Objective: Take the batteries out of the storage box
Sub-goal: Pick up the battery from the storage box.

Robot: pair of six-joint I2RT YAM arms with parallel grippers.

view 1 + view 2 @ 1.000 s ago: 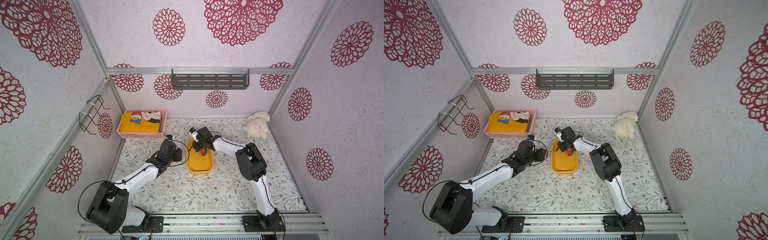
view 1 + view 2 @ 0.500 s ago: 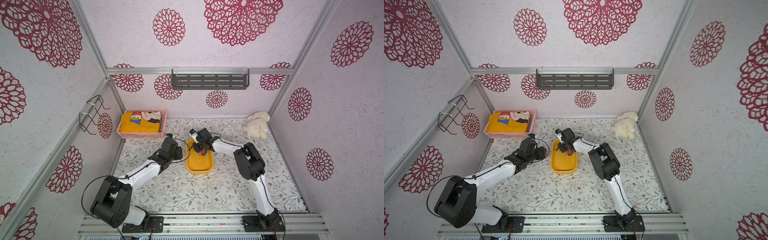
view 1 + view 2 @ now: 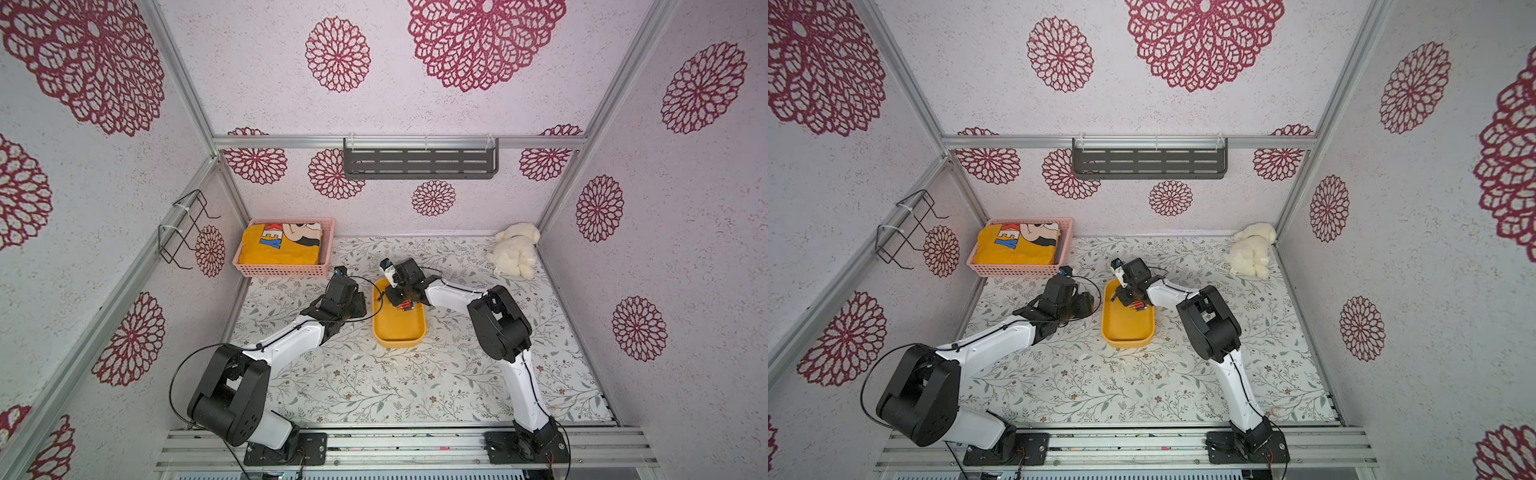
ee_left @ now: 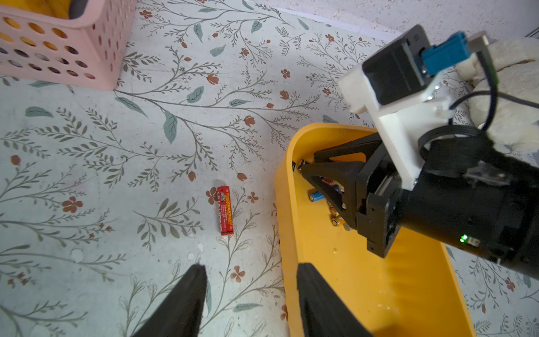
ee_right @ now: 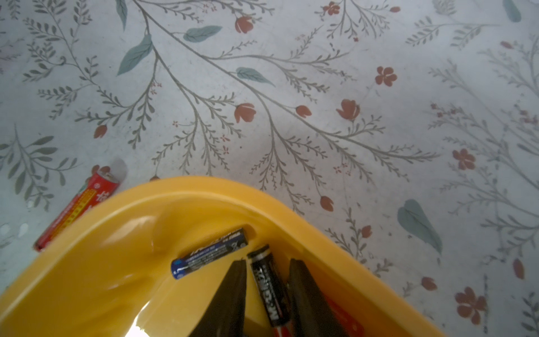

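The storage box (image 3: 399,332) (image 3: 1127,328) is a shallow yellow tray in mid-table. Several batteries (image 3: 405,307) (image 3: 1138,307) lie heaped at its far end. My right gripper (image 5: 267,260) (image 3: 390,297) reaches down into the far corner. Its jaws are narrowly open on either side of a black battery (image 5: 265,280), and a blue battery (image 5: 210,253) lies beside it. One red battery (image 4: 224,214) (image 5: 75,210) lies on the table, left of the box. My left gripper (image 4: 250,265) (image 3: 359,305) is open and empty, hovering over the table just left of the box.
A pink lattice basket (image 3: 286,249) with yellow cloth stands at the back left. A white plush toy (image 3: 515,249) lies at the back right. On the back wall hangs a grey shelf (image 3: 419,162), and on the left wall a wire rack (image 3: 187,228).
My left gripper has moved right, up to the box's left wall. The right gripper has stayed in the far corner, its jaws narrowing a little around the black battery.
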